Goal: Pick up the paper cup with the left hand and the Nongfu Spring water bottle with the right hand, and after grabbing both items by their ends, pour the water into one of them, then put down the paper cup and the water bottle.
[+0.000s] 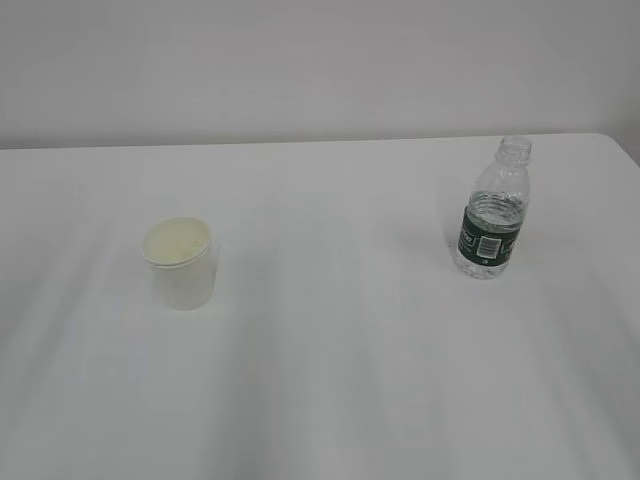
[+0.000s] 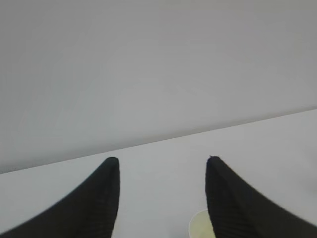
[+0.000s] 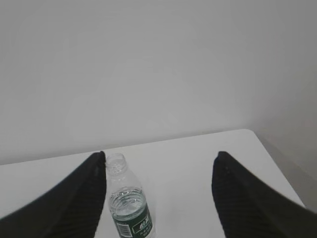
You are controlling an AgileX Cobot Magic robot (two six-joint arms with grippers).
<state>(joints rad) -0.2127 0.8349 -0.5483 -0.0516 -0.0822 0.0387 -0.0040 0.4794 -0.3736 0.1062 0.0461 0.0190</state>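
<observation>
bottle label print too blurry, no legible txt

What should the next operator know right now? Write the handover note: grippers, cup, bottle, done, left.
Left gripper: open, empty, paper cup just below its right finger.
Right gripper: open, empty, Nongfu Spring water bottle beside its left finger, not between.
Cup stands upright on the table, left side. Bottle upright, right side, uncapped, water up to about the label.
Done: nothing grasped or poured.
Left: grasp both, pour, set both down.
</observation>
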